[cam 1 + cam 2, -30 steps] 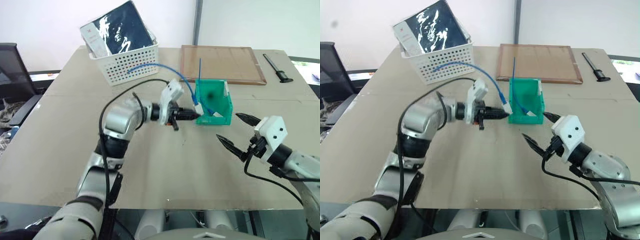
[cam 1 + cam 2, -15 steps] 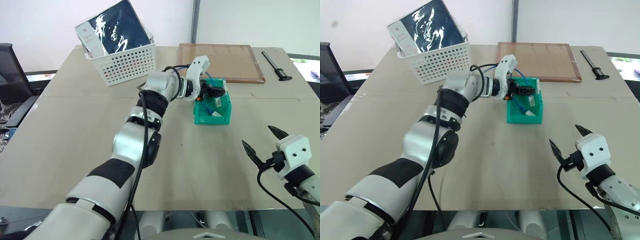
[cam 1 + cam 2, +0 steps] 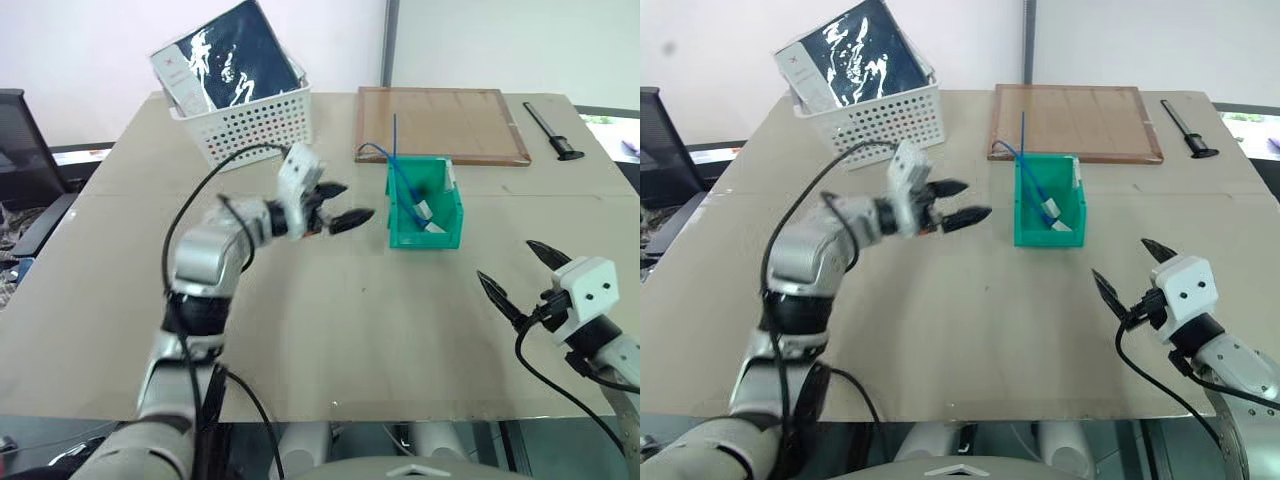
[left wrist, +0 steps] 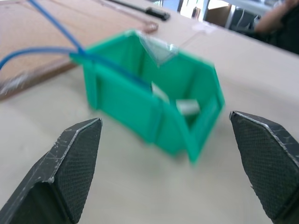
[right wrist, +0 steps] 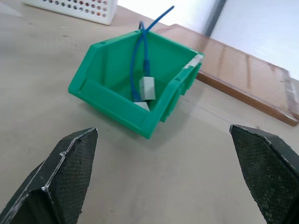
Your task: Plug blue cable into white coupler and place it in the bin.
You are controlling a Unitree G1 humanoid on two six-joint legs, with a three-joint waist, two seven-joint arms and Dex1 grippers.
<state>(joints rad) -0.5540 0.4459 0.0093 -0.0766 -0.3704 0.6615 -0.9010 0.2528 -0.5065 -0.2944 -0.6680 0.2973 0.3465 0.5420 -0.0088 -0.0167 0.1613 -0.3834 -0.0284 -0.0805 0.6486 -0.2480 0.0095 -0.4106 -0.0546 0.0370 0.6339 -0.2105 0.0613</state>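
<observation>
Beige table (image 3: 330, 330) against a white wall, office chairs off to one side. Green bin (image 3: 425, 205) sits mid-table, just in front of a wooden board (image 3: 443, 125) lying flat at the far edge. Blue cable (image 5: 138, 56) hangs into the bin, its upper part arching out over the back rim and one end sticking up above it. White coupler (image 5: 148, 87) lies inside the bin near the bottom, at the cable's lower end; cannot tell for sure whether the plug is seated in it. Left gripper (image 3: 338, 205) hovers above the table just beside the bin on its left side, fingers spread wide, nothing between them, pointing toward the bin. Right gripper (image 3: 520, 275) hangs nearer the table's front edge, well apart from the bin, fingers also spread wide and empty. White basket (image 3: 250, 120) stands at the far left of the table with a dark flat package (image 3: 235, 55) leaning up out of it. A black tool (image 3: 553, 132) lies on the table to the right of the board.
</observation>
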